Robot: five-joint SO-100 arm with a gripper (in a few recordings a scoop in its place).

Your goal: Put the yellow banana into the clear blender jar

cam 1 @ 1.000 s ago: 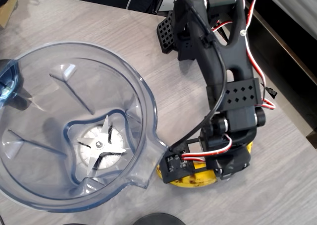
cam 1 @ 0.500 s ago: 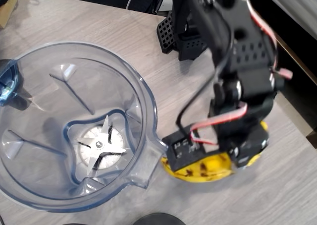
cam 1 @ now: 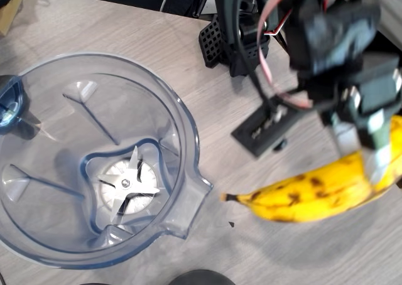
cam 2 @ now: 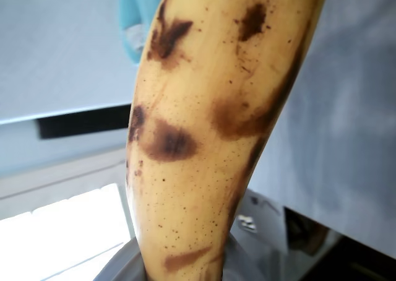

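Overhead view: the claw (cam 1: 370,148) is clamped on the right end of the banana (cam 1: 308,197), holding it clear of the table (cam 1: 94,34). The banana lies nearly level at about four o'clock from the jar (cam 1: 186,118), apart from it, its dark tip just beside the spout. Wrist view: the spotted banana (cam 2: 210,138) runs up the middle.
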